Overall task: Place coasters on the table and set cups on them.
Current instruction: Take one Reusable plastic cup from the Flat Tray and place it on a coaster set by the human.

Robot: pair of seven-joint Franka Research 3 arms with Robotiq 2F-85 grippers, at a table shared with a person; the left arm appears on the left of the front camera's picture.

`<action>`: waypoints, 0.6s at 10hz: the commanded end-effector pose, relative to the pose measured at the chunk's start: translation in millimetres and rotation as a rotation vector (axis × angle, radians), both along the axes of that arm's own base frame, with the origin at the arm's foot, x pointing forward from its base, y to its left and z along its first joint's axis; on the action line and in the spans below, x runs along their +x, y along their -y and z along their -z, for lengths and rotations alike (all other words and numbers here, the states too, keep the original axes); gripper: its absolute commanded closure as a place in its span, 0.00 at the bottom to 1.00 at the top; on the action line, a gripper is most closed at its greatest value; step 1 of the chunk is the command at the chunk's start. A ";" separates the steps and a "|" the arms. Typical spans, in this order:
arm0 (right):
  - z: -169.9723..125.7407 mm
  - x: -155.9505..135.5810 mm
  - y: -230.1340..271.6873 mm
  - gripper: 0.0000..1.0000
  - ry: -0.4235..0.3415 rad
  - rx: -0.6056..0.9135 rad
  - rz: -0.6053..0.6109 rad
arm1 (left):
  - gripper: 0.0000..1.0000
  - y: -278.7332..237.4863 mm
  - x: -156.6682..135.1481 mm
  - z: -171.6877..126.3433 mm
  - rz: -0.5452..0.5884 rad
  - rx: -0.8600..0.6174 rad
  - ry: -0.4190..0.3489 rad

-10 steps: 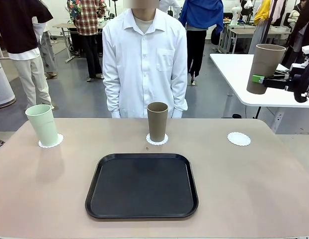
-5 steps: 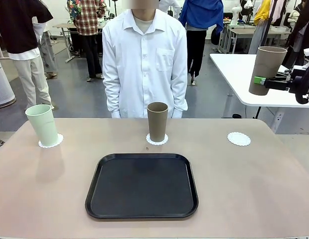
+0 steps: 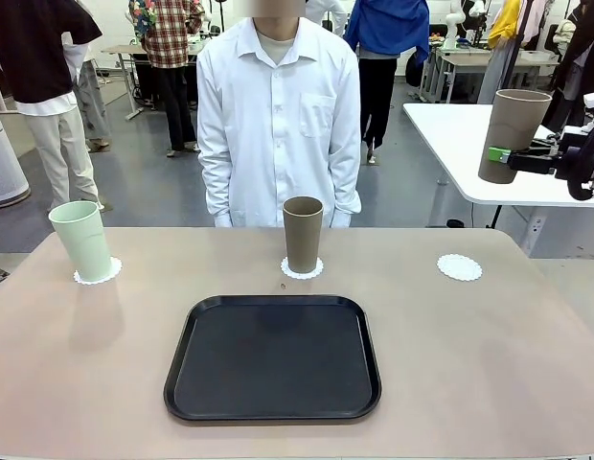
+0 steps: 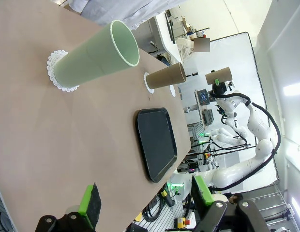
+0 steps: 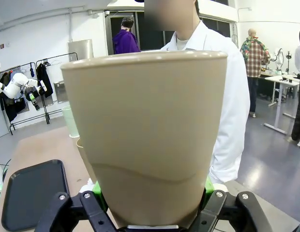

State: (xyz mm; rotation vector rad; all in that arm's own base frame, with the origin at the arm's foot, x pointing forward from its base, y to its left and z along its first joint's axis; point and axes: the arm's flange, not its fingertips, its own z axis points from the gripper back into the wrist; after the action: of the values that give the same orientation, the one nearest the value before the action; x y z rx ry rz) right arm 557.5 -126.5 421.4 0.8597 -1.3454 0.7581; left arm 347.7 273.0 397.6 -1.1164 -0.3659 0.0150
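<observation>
On the tan table (image 3: 489, 364), left to right: a mint green cup (image 3: 81, 240) stands on its paper coaster (image 3: 97, 273) at the far left, a brown cup (image 3: 303, 234) stands on the middle coaster (image 3: 302, 269) in front of a person in a white shirt (image 3: 278, 115), and a third coaster (image 3: 459, 266) lies bare at the right. A black tray (image 3: 273, 356) sits empty near the robot's edge.

Above and beyond the bare coaster, the right gripper (image 3: 495, 154) is clamped low on the second brown cup (image 3: 510, 130), holding it upright in the air well clear of the table. In the right wrist view its green pads (image 5: 98, 188) press either side of the cup's narrow base. In the left wrist view the left gripper (image 4: 145, 203) hangs with its fingers spread wide, holding nothing, beside the table's left end.

The cups look light, stiff and matte, likely plastic, so a firm squeeze near the base should hold; being tall and narrow-footed, they would tip easily if set down off level. The doilies look thin and flimsy, apt to slide or crumple under a dragged cup.

No brand, label or legible writing appears on the cups, coasters or tray.
</observation>
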 end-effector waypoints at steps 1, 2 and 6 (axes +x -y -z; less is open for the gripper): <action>-0.4 0.0 0.7 0.19 0.001 -0.002 0.003 | 0.00 -0.7 -2.3 -2.4 0.004 -0.008 0.005; -0.4 0.0 0.7 0.19 0.001 -0.002 0.003 | 0.00 -0.7 -2.3 -2.4 0.004 -0.008 0.005; 37.6 14.0 2.0 0.19 -0.017 -0.015 -0.037 | 0.00 -0.7 -2.3 -2.4 0.004 -0.008 0.005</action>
State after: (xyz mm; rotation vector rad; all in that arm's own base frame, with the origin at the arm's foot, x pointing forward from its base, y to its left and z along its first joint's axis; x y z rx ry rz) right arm 560.1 -125.4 400.2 0.8747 -1.3196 0.7580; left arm 347.7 273.0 397.7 -1.1163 -0.3659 0.0148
